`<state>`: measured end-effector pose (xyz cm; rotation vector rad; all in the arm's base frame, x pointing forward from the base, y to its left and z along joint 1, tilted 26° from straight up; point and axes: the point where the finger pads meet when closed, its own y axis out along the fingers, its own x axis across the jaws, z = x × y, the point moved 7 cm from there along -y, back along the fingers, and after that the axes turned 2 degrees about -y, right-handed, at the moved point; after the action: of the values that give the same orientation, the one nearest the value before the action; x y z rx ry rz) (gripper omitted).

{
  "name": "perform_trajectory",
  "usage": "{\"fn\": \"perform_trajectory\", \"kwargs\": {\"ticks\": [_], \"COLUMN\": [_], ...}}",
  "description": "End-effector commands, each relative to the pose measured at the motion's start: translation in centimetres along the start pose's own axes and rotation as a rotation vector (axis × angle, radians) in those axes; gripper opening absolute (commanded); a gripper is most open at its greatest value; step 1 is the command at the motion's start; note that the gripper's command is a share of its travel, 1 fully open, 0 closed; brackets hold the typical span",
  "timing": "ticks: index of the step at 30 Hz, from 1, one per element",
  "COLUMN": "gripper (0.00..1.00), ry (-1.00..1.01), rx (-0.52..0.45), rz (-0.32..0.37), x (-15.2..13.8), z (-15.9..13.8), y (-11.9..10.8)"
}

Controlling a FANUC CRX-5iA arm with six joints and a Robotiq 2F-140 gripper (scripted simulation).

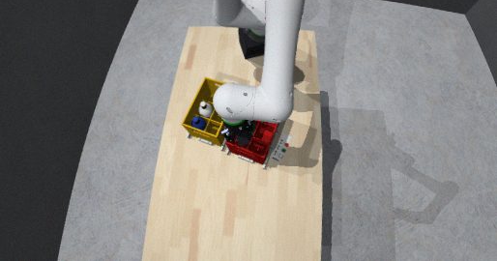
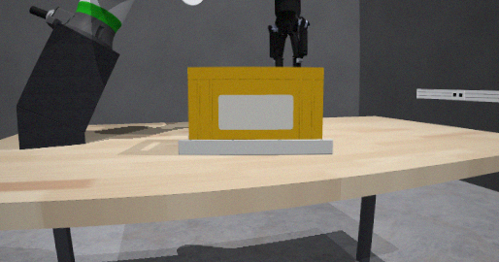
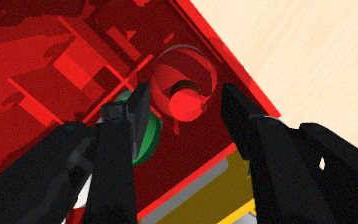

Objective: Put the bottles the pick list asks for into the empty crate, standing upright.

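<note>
My gripper (image 3: 185,99) hangs over the red crate (image 3: 80,75), open. A red-capped bottle (image 3: 185,95) stands upright in a corner cell below, between the fingers, with a gap on each side. A green-capped bottle (image 3: 149,134) stands in the neighbouring cell, partly hidden by my left finger. In the top view the gripper (image 1: 237,132) is over the red crate (image 1: 253,140), with the yellow crate (image 1: 206,119) to its left. That crate holds a white-capped bottle (image 1: 205,108) and a blue-capped bottle (image 1: 197,122). The pick list (image 1: 281,147) lies right of the red crate.
The arm's elbow (image 1: 251,101) hides part of both crates in the top view. In the exterior view the yellow crate (image 2: 255,103) hides the red crate, and the gripper (image 2: 287,53) shows above its rim. The yellow crate's edge (image 3: 220,200) shows in the wrist view.
</note>
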<state>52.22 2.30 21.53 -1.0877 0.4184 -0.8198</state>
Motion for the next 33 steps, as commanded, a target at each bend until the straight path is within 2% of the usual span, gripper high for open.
{"fn": "perform_trajectory", "kwargs": {"ticks": [1,24,31,33], "gripper": [0.44,0.44,0.44,0.44], "ry": [0.0,0.0,0.0,0.0], "rx": [0.001,0.001,0.001,0.001], "rz": [-0.001,-0.001,-0.002,-0.001], "x": [0.0,0.0,0.0,-1.0], "z": [0.0,0.0,0.0,-0.1], "y": [-0.9,-6.6,-7.3,-7.6]}}
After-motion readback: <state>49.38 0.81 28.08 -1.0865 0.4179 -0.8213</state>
